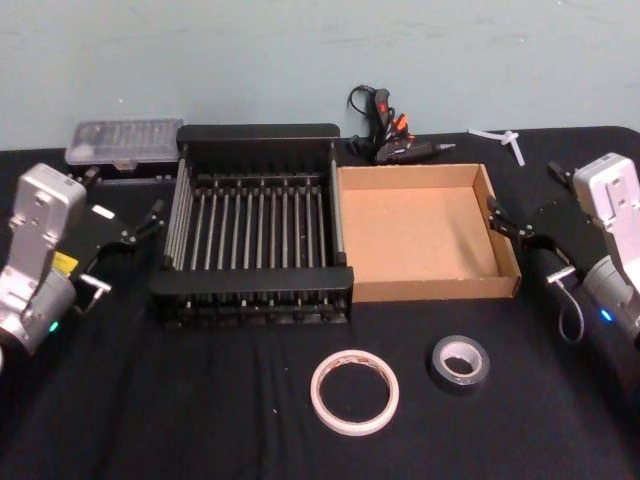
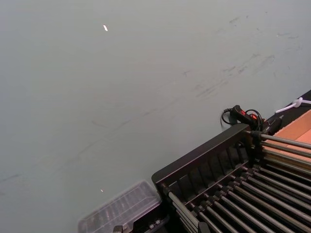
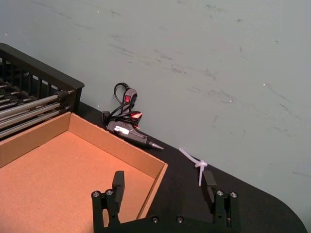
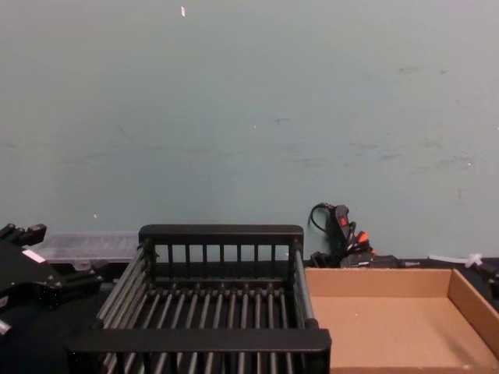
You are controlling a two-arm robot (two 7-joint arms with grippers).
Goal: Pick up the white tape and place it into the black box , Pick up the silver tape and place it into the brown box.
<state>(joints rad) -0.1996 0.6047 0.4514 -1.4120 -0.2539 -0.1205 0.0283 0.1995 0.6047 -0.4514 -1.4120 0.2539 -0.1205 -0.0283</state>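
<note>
The white tape (image 1: 354, 392) lies flat on the black cloth near the front edge, a wide thin ring. To its right lies the smaller silver tape (image 1: 460, 362), also flat. Behind them stand the black box (image 1: 258, 133) with barred sides and, touching its right side, the shallow brown box (image 1: 430, 288); nothing lies in either. My left gripper (image 1: 143, 224) hovers open just left of the black box. At the brown box's right wall my right gripper (image 1: 510, 218) is also open, and its fingers (image 3: 118, 187) hold nothing. Both grippers are well behind the tapes.
A black and orange glue gun (image 1: 395, 140) lies behind the brown box, also seen as the glue gun (image 3: 129, 127). A clear plastic case (image 1: 125, 143) sits at the back left and a white plastic piece (image 1: 505, 140) at the back right. A grey-green wall closes the back.
</note>
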